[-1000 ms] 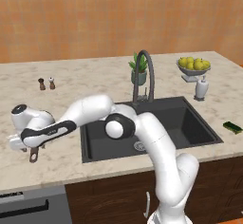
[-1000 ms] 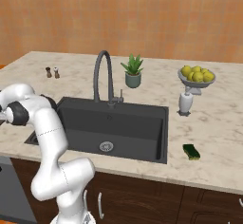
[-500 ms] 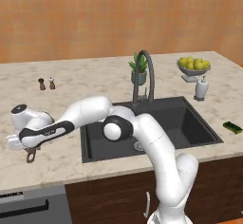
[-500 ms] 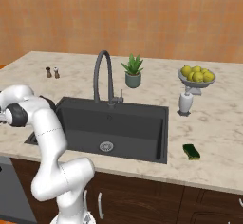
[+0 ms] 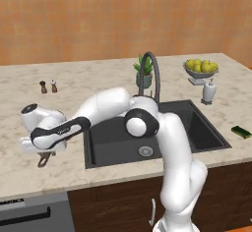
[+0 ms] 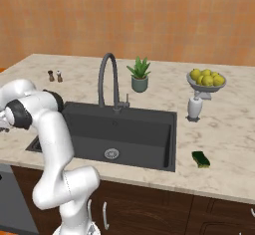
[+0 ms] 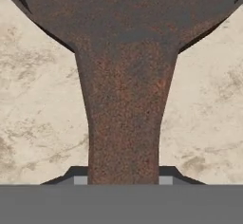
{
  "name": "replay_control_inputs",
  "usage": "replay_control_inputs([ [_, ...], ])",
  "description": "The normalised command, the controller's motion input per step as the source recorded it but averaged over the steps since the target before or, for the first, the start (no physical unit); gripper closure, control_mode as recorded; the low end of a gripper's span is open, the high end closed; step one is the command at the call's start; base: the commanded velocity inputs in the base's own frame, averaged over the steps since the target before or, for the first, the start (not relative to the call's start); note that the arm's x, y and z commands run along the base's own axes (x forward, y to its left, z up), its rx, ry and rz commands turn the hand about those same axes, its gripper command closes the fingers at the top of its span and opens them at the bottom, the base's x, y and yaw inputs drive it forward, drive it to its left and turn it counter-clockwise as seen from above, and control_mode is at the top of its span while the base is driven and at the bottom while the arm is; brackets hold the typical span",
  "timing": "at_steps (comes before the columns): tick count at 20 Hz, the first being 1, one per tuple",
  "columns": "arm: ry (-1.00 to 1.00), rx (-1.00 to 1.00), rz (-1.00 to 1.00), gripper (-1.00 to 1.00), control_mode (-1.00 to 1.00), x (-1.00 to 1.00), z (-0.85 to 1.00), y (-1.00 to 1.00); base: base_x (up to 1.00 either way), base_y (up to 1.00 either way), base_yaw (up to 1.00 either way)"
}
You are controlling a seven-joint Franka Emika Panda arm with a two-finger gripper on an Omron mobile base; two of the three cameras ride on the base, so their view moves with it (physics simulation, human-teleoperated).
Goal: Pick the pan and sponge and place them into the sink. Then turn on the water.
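The pan [image 7: 124, 76] lies on the counter left of the sink, its rusty brown handle running straight up the hand view into the round body. In the left base view only the handle's looped end [image 5: 43, 160] pokes out under my hand. My gripper [image 7: 123, 180] is shut on the pan's handle, with a fingertip pressed against each side, and it sits low over the counter [image 5: 44, 146]. The green sponge [image 5: 241, 131] [image 6: 201, 159] rests on the counter right of the black sink [image 5: 113, 140] [image 6: 142, 132]. No water runs from the arched faucet [image 5: 155, 76] [image 6: 105, 77].
Salt and pepper shakers [image 5: 48, 86] stand at the back left. A potted plant [image 6: 140, 74], a bowl of lemons [image 6: 206, 79] and a white soap bottle [image 6: 194, 108] stand behind and to the right of the sink. My arm spans the sink's left edge.
My hand has shifted slightly to the right, toward the sink, and the pan's handle end has moved with it. Nothing else has changed.
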Motion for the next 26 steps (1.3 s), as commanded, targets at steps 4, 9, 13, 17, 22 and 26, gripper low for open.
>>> replay_control_inputs([
  [4, -0.03, 0.0, -0.27, 1.0, -1.0, -0.11, 0.02, -1.0, 0.0, 0.0, 0.0],
  [9, 0.01, 0.01, -0.27, 1.0, -1.0, 0.04, 0.15, -1.0, 0.0, 0.0, 0.0],
  [13, 0.13, 0.0, -0.34, 1.0, -1.0, 0.26, 0.07, -1.0, 0.0, 0.0, 0.0],
  [17, 0.18, 0.0, -0.39, 1.0, -1.0, 0.31, 0.0, -1.0, 0.0, 0.0, 0.0],
  [22, 0.12, 0.0, -0.38, 1.0, -1.0, 0.44, -0.03, -1.0, 0.0, 0.0, 0.0],
  [26, 0.02, -0.01, -0.31, 1.0, -1.0, 0.49, -0.34, -0.67, 0.0, 0.0, 0.0],
])
